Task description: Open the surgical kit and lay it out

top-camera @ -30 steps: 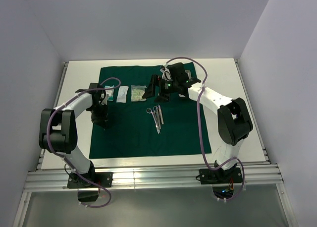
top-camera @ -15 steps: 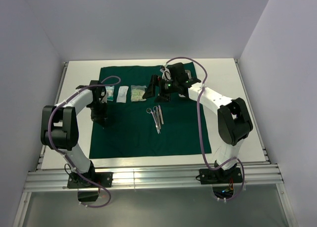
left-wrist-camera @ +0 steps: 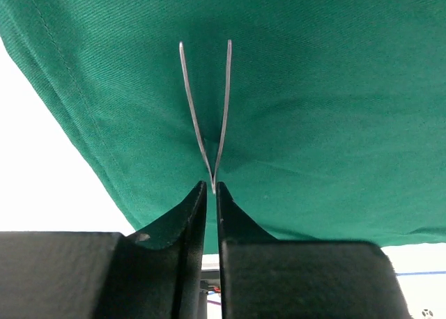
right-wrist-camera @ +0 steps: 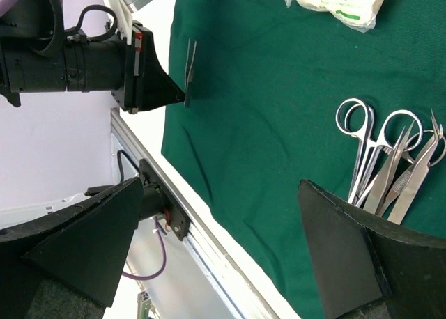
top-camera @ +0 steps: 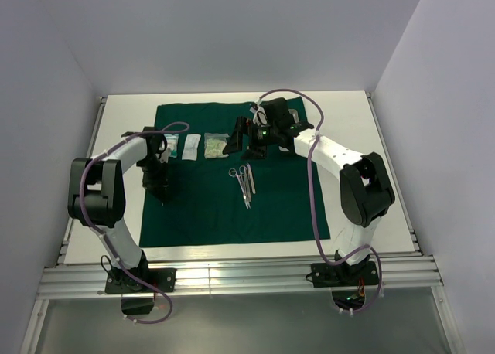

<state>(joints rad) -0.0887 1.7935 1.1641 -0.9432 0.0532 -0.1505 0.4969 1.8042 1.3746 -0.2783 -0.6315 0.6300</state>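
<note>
Now the left arm [top-camera: 116, 157] stands more upright than a second ago, its elbow drawn in toward the worktop [top-camera: 348, 122]. The left tool [top-camera: 161, 190] has barely shifted over the left part of the green cloth [top-camera: 209, 207], and the right arm has not moved.

The top view is too small to show the tweezers. The left wrist view shows the left tool [left-wrist-camera: 211, 187] pinched shut on the joined end of the tweezers [left-wrist-camera: 209, 110], prongs spread above the cloth.

The right wrist view shows the same tweezers [right-wrist-camera: 189, 61] side-on, and the right tool [right-wrist-camera: 221, 193] spread wide, holding nothing. The clamps [right-wrist-camera: 380, 159] lie bunched mid-cloth, with three packets [top-camera: 191, 145] in a row beyond.
</note>
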